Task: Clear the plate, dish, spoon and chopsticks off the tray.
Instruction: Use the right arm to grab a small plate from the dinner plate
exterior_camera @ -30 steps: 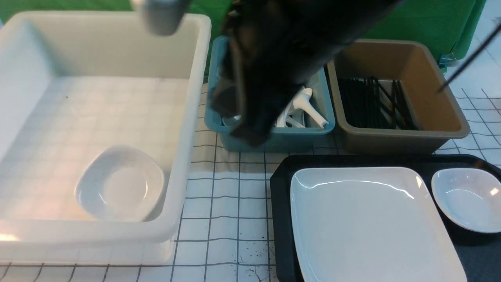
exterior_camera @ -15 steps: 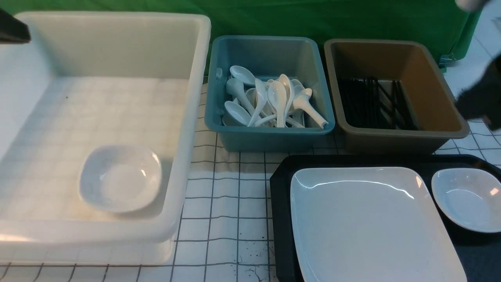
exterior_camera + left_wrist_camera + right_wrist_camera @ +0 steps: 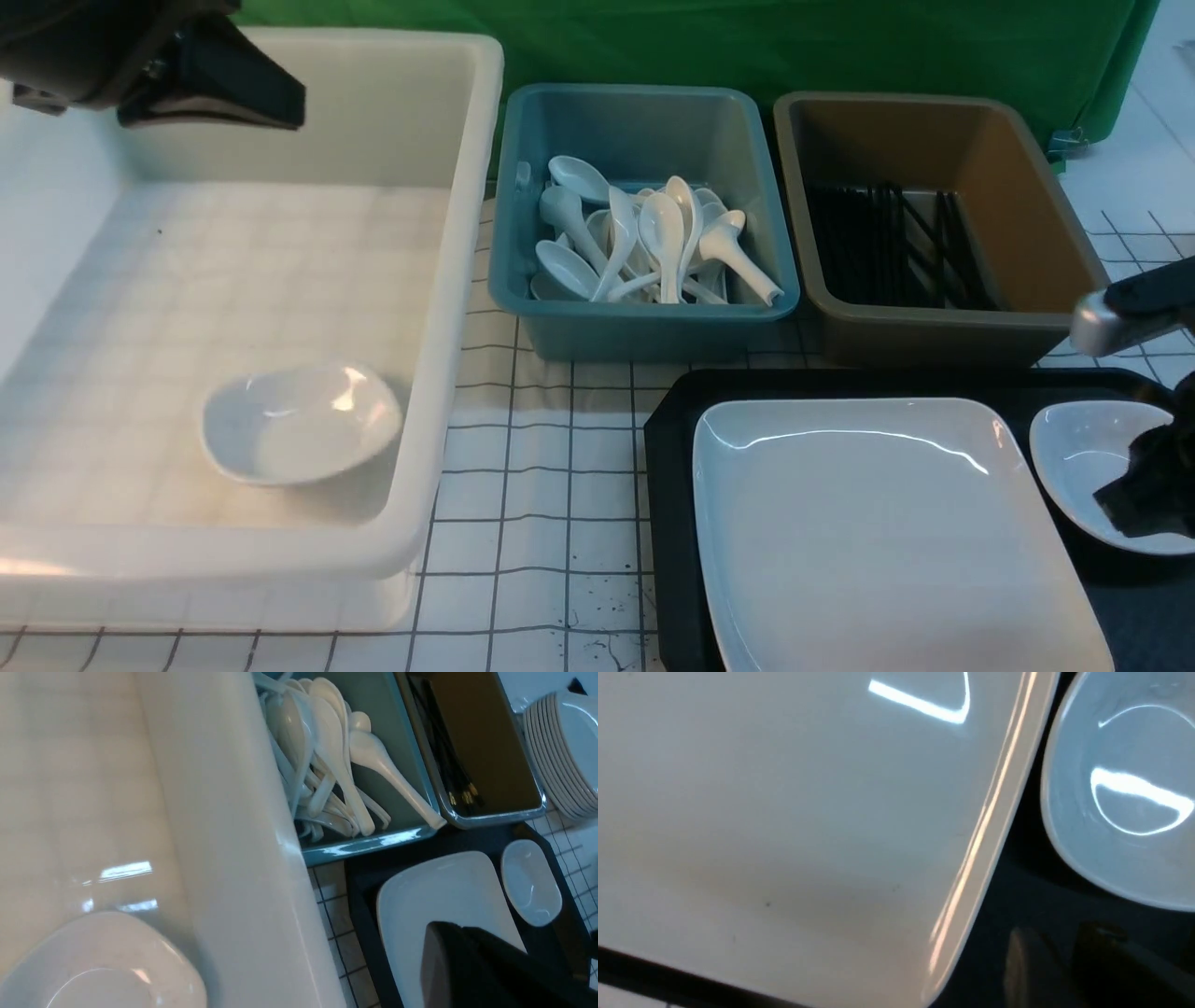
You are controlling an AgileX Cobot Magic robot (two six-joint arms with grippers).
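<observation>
Front view. You see the black tray (image 3: 670, 439) at 5 o'clock on the gridded table (image 3: 541, 485). It carries the rectangular white plate (image 3: 878, 532), with a small white dish (image 3: 1078, 453) just beside the plate at its 3 o'clock. Your right pincer (image 3: 1144, 499) overlaps that dish's near rim; its jaws are apart and it does not touch the dish. Your left pincer (image 3: 271, 101), jaws together, hangs at 10 o'clock over the large white tub (image 3: 448, 280), which holds a second dish (image 3: 299, 425). At 12 o'clock, white spoons (image 3: 653, 243) fill a teal bin (image 3: 644, 327). At 1 o'clock, black chopsticks (image 3: 873, 247) lie in a brown tub (image 3: 934, 331).
</observation>
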